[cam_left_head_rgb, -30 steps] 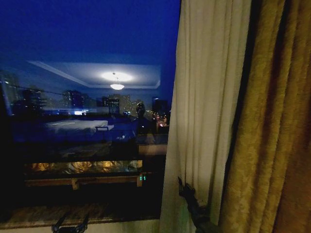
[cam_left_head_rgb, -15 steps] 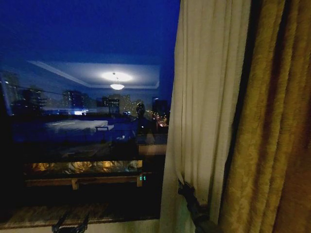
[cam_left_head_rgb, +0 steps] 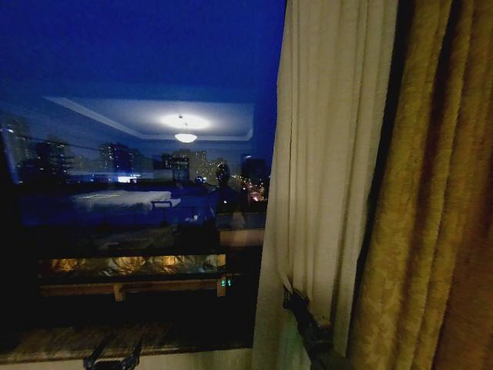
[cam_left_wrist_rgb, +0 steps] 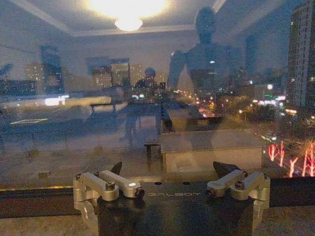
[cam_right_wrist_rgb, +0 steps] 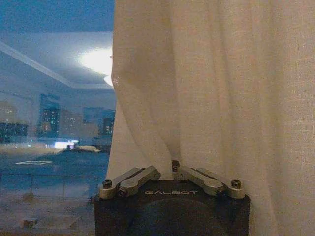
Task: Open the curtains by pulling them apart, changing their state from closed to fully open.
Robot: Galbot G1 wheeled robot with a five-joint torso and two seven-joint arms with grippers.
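A sheer cream curtain (cam_left_head_rgb: 323, 154) hangs gathered at the right of the dark window, its pleats bunched toward the bottom. My right gripper (cam_left_head_rgb: 293, 299) sits low on its inner edge. The right wrist view has that gripper (cam_right_wrist_rgb: 174, 166) shut on a fold of the curtain (cam_right_wrist_rgb: 211, 83), with the fabric pinched between the fingertips. My left gripper (cam_left_head_rgb: 112, 359) hangs low at the bottom left, in front of the sill. In the left wrist view the left gripper (cam_left_wrist_rgb: 170, 171) faces the glass, open, with nothing between its fingers.
A thick golden-brown drape (cam_left_head_rgb: 431, 200) hangs right of the sheer panel. The bare window glass (cam_left_head_rgb: 139, 154) reflects the room's ceiling lamp and shows city lights outside. A stone sill (cam_left_head_rgb: 62, 343) runs along the bottom under the glass.
My right gripper has moved slightly down and to the right with the curtain fold in it. The left gripper has stayed put.
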